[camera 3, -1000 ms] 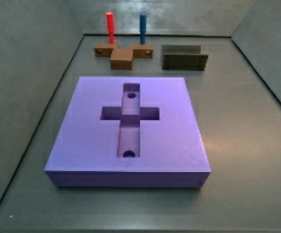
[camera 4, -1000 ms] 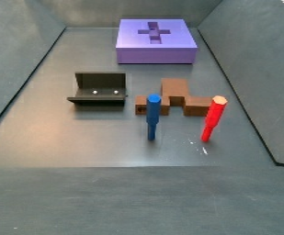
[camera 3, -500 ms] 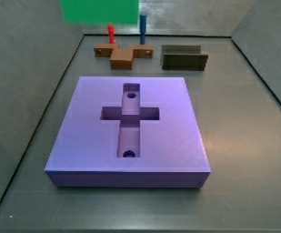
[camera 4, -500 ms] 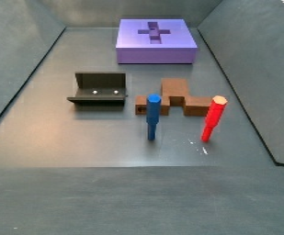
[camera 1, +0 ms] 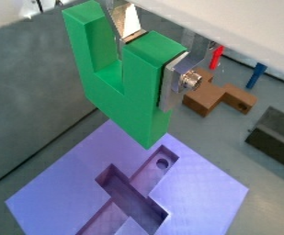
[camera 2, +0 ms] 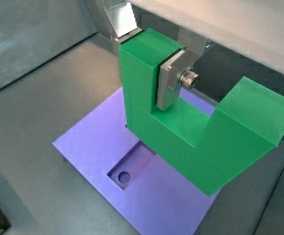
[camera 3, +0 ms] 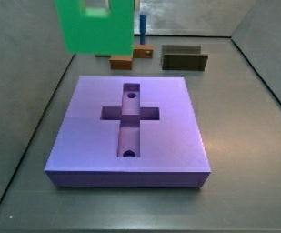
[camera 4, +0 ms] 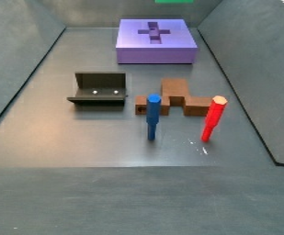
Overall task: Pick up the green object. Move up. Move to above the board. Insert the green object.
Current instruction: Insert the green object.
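Wrist views: the gripper (camera 1: 153,57) is closed on the green object (camera 1: 123,81); the silver fingers (camera 2: 169,78) press on one prong from both sides, and the other prong stands free beside them.
Green object: it hangs in the air under the gripper, with the two prongs pointing up to the gripper and the solid base pointing down to the board (camera 1: 71,193). It is not touching the board.
Board: lavender slab that lies flat on the desk (camera 3: 245,109); the cross-shaped recess (camera 3: 129,116) and two small round holes show in its top. In both wrist views it is directly under the green object.
Side view, green object: it (camera 3: 95,25) is high at the upper edge of the picture, above the far end of the board (camera 3: 130,130), and the square notch shows near the top edge. Only the tips of the gripper's fingers are in this picture.
Side view, far end: only a thin green strip (camera 4: 171,1) shows at the top edge above the board (camera 4: 158,41).
Brown block: it (camera 4: 178,97) lies on the desk, well apart from the board.
Pegs: a blue peg (camera 4: 154,117) and a red peg (camera 4: 213,119) stand upright just beside the brown block.
Dark box: it (camera 4: 98,90) lies near the brown block, apart from the board.
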{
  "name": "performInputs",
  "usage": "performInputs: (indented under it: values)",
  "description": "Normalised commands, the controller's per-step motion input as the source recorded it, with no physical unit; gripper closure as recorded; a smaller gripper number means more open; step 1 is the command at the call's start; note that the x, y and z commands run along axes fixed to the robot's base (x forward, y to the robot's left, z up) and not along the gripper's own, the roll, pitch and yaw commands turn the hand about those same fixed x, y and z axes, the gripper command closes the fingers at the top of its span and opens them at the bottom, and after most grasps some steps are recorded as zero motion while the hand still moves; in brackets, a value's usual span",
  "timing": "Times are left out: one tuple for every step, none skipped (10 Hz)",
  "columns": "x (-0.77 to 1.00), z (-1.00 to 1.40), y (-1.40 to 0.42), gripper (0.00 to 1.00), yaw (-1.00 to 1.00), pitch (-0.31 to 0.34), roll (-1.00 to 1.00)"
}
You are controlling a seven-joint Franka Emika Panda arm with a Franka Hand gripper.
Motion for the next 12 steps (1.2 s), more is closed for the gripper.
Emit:
performInputs:
  values:
    - [0.0, -0.46, -0.07, 1.0, 0.0, -0.073, 0.06]
    - [0.0, -0.46, -0.24, 1.0, 0.0, -0.05, 0.13]
    - [0.08, -0.37, -0.34, 1.0, 0.0, -0.009, 0.15]
    - [0.28, -0.22, -0.4, 1.0, 0.0, 0.0, 0.18]
    - [0.64, -0.02, -0.5, 1.0, 0.05, 0.106, 0.24]
    - [0.77, 0.0, -0.39, 1.0, 0.05, 0.116, 0.3]
    - [0.8, -0.14, -0.32, 1.0, 0.09, 0.097, 0.32]
    - [0.72, -0.24, -0.27, 1.0, 0.13, 0.044, 0.28]
    - [0.78, -0.31, -0.17, 1.0, 0.2, 0.011, 0.26]
    - [0.79, -0.32, -0.16, 1.0, 0.19, 0.0, 0.18]
    - [0.79, -0.27, -0.13, 1.0, 0.17, 0.0, 0.14]
    - [0.85, -0.14, -0.05, 1.0, 0.13, 0.0, 0.04]
